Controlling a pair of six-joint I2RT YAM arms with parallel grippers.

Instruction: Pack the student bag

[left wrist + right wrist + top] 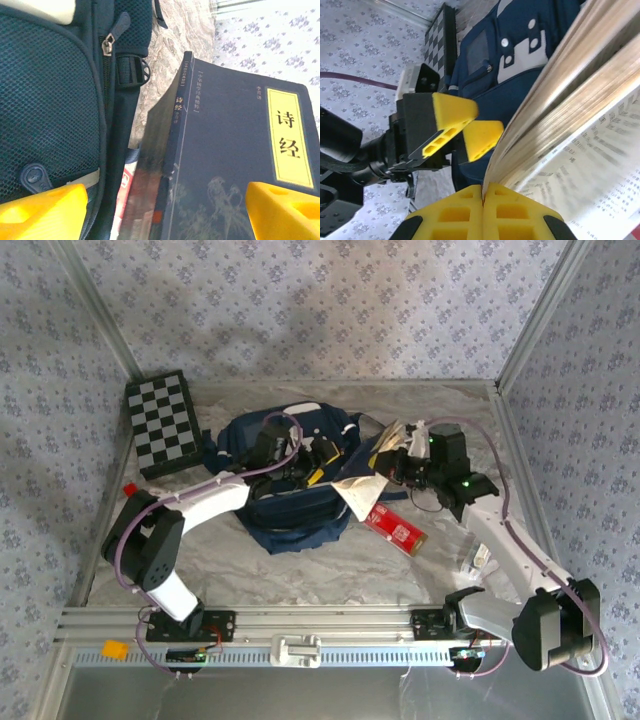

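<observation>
- Far left, at 10 o'clock on the crinkled grey table [300,575]: flat black-and-white chequered board [160,425], well apart from the work.
- Next, the left pincer [162,212], reaching in from 7 o'clock. Yellow fingertips [40,212] spread wide, gripping nothing.
- At table centre, directly under that pincer: large navy blue fabric backpack with white trim [295,520]. In the left wrist view, mesh pocket and zip at 9 o'clock of the fingers. Long axis hard to read from above.
- Toward 3 o'clock within the spread fingers: dark blue book with a yellow title label [225,150]. Spine turned to the backpack, long axis running 6 to 12 o'clock.
- Left fingertip in front of the mesh, right one in front of the cover, so not yet straddling the book. Probably needs a shift toward 3 o'clock for a clean grasp across the book's width.
- At the backpack's 3 o'clock edge: the same dark blue book, open with pale pages fanned, just beside the fabric.
- Further toward 3 o'clock, the right pincer [482,195]. Yellow pads [455,215] pressed together, by the look nipping a thin edge of the book.
- Judged nearer the backpack: left arm, already above it, with the right only at the rim.
- At 4 o'clock of the backpack: flat red packet [395,530], apart from both pincers.
</observation>
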